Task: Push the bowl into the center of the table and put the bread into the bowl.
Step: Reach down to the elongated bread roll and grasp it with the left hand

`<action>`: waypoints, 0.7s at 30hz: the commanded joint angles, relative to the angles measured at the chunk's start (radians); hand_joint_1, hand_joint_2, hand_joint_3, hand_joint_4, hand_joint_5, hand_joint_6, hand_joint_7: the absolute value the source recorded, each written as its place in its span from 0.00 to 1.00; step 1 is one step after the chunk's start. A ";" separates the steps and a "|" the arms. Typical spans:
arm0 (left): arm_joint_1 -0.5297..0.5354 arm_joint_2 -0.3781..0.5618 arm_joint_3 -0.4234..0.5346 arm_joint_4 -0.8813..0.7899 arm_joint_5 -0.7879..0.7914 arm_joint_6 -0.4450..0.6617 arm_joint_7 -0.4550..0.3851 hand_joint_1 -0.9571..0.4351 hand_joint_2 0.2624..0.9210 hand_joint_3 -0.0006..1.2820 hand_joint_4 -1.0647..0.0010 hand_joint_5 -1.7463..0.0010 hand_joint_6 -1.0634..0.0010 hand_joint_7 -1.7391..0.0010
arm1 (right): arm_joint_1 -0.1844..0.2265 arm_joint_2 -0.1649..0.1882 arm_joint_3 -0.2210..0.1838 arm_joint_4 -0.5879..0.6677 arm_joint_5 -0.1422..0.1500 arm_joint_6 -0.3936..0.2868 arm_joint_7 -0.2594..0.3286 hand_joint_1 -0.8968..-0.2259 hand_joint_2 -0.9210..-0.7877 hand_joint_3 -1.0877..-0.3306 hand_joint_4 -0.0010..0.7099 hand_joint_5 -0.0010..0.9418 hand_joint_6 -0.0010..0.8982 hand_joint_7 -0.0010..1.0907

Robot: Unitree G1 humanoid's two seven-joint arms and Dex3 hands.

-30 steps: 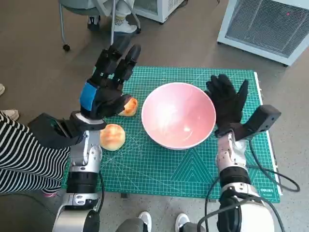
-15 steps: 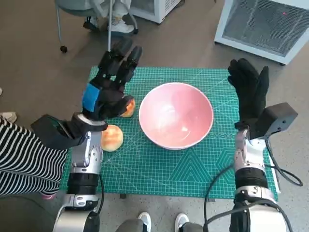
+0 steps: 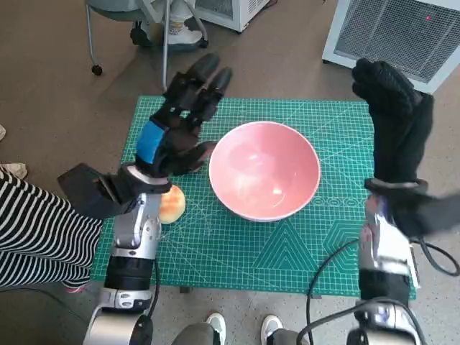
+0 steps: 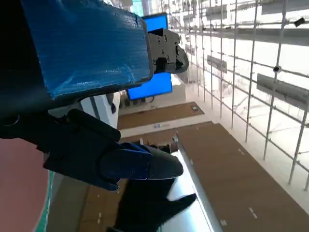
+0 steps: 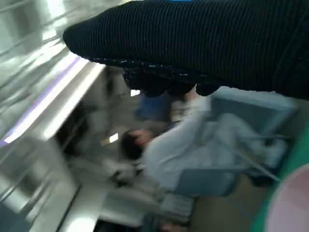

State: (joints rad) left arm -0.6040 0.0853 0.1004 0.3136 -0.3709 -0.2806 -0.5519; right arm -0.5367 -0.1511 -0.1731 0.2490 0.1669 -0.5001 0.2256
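black, blue-taped left hand (image 3: 176,136) hovers left of the round pink bowl (image 3: 264,170), fingers spread, empty; gloved right hand (image 3: 394,122), raised right of it, likewise. the right wrist view and, in part, the head view show a seated person (image 5: 193,140).

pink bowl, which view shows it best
The head view: the whole pink bowl sits on the green cutting mat, rim and empty inside both visible. The left wrist view catches only a pink sliver at its edge, and the right wrist view only a blurred pink corner.
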 commanded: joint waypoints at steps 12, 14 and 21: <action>-0.060 0.049 0.012 -0.014 0.023 -0.037 -0.030 0.25 1.00 0.20 0.90 0.99 1.00 0.74 | 0.101 -0.011 0.045 -0.202 0.010 0.094 0.013 0.21 0.00 0.54 0.30 0.02 0.23 0.24; -0.067 0.081 0.015 0.001 0.067 -0.069 -0.019 0.25 1.00 0.20 0.90 1.00 1.00 0.74 | 0.103 -0.010 0.046 -0.205 0.008 0.094 0.012 0.22 0.00 0.54 0.30 0.02 0.23 0.24; -0.130 0.254 0.006 0.140 0.298 -0.221 0.046 0.26 0.99 0.13 0.91 1.00 1.00 0.79 | 0.106 -0.009 0.048 -0.210 0.009 0.093 0.010 0.23 0.00 0.54 0.32 0.02 0.23 0.25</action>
State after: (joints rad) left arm -0.6864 0.2497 0.1058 0.3822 -0.1776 -0.4268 -0.5461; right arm -0.4541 -0.1547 -0.1295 0.0398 0.1801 -0.4209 0.2346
